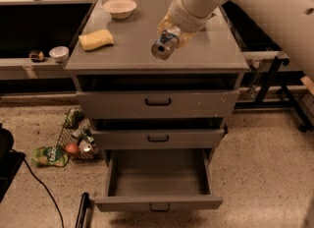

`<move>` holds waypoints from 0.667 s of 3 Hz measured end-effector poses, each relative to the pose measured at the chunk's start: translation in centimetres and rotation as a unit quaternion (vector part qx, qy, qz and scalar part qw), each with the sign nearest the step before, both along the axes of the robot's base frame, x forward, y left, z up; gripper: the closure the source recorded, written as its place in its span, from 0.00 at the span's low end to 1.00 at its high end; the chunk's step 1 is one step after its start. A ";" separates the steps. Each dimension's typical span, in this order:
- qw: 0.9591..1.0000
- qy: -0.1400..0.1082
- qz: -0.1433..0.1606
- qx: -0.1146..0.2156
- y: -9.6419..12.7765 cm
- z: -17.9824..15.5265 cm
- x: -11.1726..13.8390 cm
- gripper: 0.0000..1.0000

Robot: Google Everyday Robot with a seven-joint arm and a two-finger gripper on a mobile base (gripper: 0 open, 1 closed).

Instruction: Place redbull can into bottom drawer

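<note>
The redbull can (164,45) is held in the air above the cabinet top (127,55), tilted, with its round silver end facing the camera. My gripper (172,31) is shut on the can, at the end of the large white arm coming in from the upper right. The bottom drawer (158,178) is pulled open below, and nothing shows inside it. Its small black handle (159,207) faces forward. The two grey drawers above it are closed.
A yellow sponge (95,40) and a white bowl (119,7) sit on the cabinet top at the left. Litter and a wire basket (76,138) lie on the floor left of the cabinet. A black cable (44,187) runs across the floor at the lower left.
</note>
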State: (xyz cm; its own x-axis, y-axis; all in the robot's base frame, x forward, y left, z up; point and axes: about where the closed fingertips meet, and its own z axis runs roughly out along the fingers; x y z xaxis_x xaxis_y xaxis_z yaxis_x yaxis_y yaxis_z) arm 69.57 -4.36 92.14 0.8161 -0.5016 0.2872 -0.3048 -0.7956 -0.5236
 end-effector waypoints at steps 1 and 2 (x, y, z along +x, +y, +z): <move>1.000 0.021 -0.003 -0.006 -1.1 -2.3 -1.2 1.00; 1.000 0.020 -0.002 -0.005 -0.9 -2.2 -1.1 1.00</move>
